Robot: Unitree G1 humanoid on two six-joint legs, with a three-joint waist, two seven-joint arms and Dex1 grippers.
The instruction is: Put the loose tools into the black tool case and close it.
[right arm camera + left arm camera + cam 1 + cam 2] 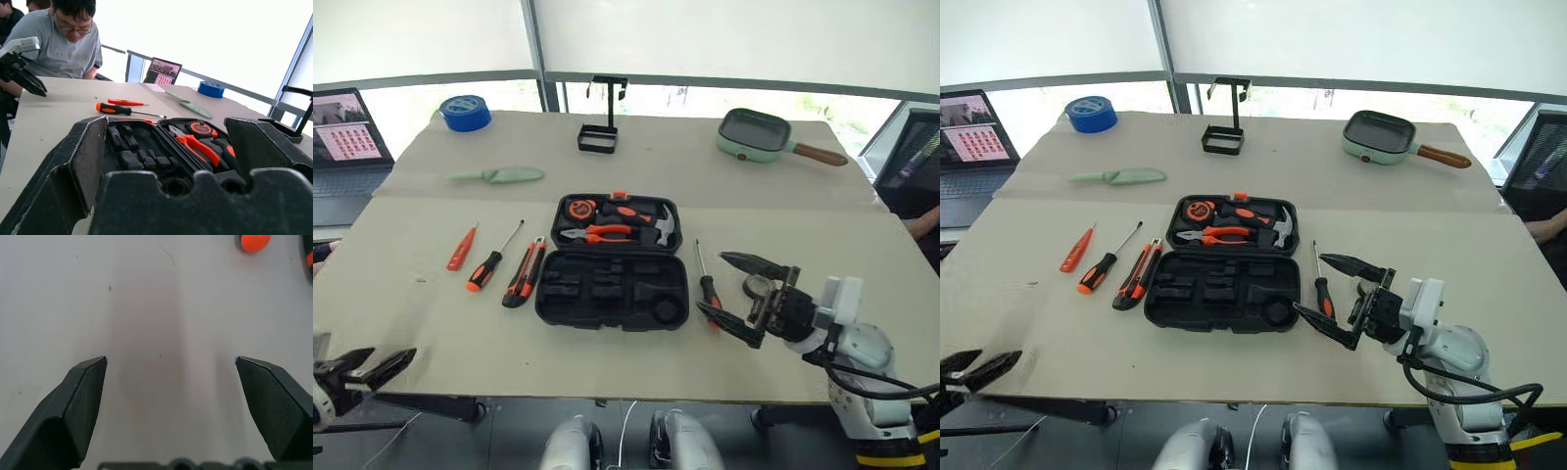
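Nothing picked yet: both my grippers spread empty, right gripper (pixel 734 287) beside the screwdriver (pixel 707 288); next I close on it for the tool case (pixel 612 289)

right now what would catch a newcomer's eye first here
The open black tool case at the table's middle, orange pliers in its lid. Loose orange-handled tools lie to its left, one screwdriver to its right. The right gripper hovers open beside that screwdriver.
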